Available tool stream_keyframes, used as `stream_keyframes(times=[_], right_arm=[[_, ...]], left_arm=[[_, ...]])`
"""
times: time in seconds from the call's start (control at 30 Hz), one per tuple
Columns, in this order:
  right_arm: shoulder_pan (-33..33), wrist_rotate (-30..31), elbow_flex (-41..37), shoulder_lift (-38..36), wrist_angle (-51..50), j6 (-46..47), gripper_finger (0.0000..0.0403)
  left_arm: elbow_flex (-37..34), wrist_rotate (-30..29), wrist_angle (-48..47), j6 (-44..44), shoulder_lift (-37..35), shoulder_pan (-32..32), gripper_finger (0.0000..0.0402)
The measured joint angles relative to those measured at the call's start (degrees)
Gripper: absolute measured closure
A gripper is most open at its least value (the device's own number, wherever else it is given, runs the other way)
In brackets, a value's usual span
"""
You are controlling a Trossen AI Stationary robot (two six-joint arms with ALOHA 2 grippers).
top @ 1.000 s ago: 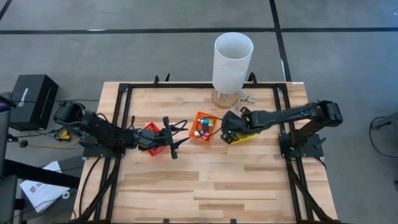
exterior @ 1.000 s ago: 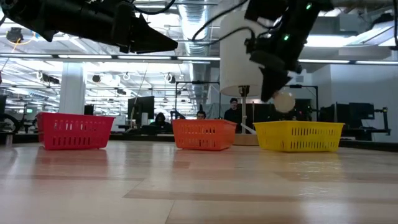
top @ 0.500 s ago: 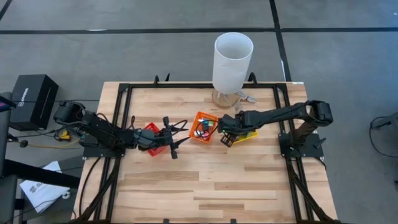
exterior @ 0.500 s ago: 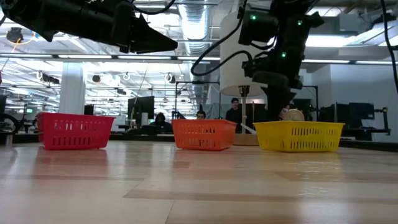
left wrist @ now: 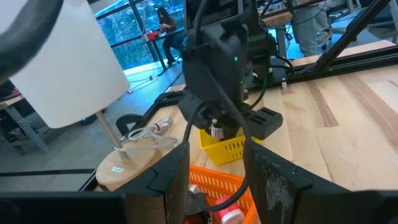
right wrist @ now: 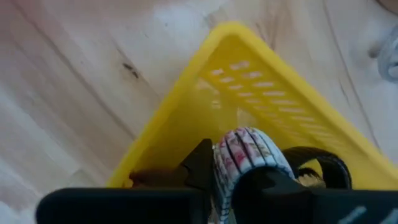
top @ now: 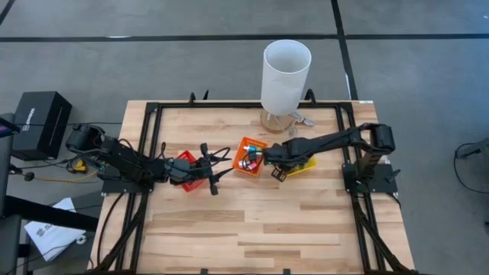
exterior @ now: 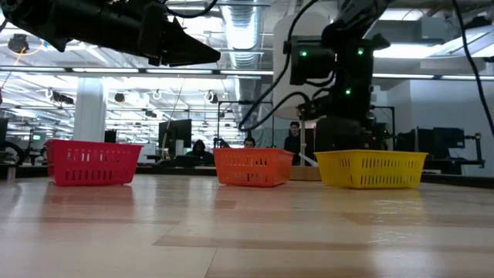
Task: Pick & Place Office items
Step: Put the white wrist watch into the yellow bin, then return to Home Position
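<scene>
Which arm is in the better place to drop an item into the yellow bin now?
The right. Its gripper is inside the yellow bin, shut on a white patterned roll. The left gripper hangs by the red bin, two bins away.

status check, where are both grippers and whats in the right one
Right gripper down in yellow bin, shut on patterned roll. Left gripper by red bin. Nothing blocking.

roll: a small round white roll [right wrist: 247, 151] with red marks, like tape, standing on edge
roll place: gripped between the fingers of the right tool [right wrist: 249, 177], just above the inside of the yellow bin [right wrist: 261, 93]
other small items: red, green and blue bits [top: 248, 158] lie in the orange bin [top: 239, 167], just beside the right tool
</scene>
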Motion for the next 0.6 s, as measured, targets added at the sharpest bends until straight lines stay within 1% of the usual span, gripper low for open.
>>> stream_keyframes(times=[0.1, 0.23, 0.43, 0.6], right_arm=[[-0.7, 0.0, 1.9, 0.8, -1.8, 0.0, 0.0348], [-0.9, 0.0, 3.9, 0.6, -1.6, 0.0, 0.0327], [0.5, 0.2, 5.3, 0.1, -2.3, 0.4, 0.0305], [1.6, 0.3, 5.3, 0.1, -9.7, 4.1, 0.0287]], left_arm=[[0.0, 0.0, 0.0, 0.0, 0.0, 0.0, 0.0257], [0.0, 0.0, 0.0, 0.0, 0.0, 0.0, 0.0257], [0.0, 0.0, 0.0, 0.0, 0.0, 0.0, 0.0257], [0.0, 0.0, 0.0, 0.0, 0.0, 0.0, 0.0257]])
